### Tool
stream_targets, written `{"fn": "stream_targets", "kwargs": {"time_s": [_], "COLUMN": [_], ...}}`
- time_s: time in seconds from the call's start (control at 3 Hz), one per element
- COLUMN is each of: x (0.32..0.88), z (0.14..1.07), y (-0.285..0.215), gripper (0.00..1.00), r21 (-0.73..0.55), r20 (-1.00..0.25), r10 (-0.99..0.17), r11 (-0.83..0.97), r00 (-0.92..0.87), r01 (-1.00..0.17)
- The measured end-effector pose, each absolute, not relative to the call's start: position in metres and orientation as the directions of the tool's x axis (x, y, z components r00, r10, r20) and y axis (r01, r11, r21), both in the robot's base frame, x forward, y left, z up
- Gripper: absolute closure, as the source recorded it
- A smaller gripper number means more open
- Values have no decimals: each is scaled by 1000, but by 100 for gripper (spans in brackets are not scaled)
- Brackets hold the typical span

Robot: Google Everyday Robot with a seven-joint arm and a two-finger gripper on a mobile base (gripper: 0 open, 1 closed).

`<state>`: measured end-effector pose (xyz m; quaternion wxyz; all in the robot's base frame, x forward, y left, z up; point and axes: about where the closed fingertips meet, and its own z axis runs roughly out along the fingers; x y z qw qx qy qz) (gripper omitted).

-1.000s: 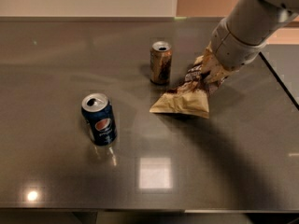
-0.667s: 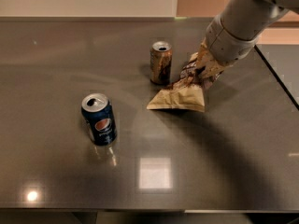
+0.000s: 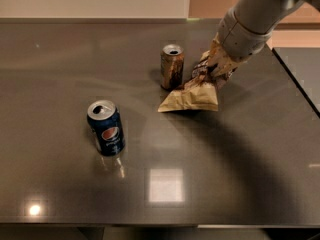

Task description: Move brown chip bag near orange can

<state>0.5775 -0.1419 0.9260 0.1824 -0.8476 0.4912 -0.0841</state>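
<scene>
The brown chip bag (image 3: 191,98) rests with its lower end on the dark table, just right of the orange can (image 3: 172,67), nearly touching it. The can stands upright with its silver top open. My gripper (image 3: 212,69) comes in from the upper right on a grey arm and is opening at the bag's upper crumpled end. The near finger shows in front of the bag.
A blue Pepsi can (image 3: 106,128) stands upright at the left front of the table (image 3: 65,74). A seam (image 3: 295,84) at the right separates this table from a neighbouring surface. A bright ceiling light reflects on the tabletop near the front.
My gripper has moved left with the chip bag in it, bringing the bag closer to the orange can. Both cans have stayed in place.
</scene>
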Motion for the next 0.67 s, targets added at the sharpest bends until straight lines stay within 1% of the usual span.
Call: {"fn": "stream_targets", "kwargs": {"time_s": [0.67], "x": [586], "z": [926], "y": [-141], "gripper": [14], "r21": [-399], "r20": [-44], "r10": [-861], "r11": [-450], "r00": [507], "r01": [-799]}}
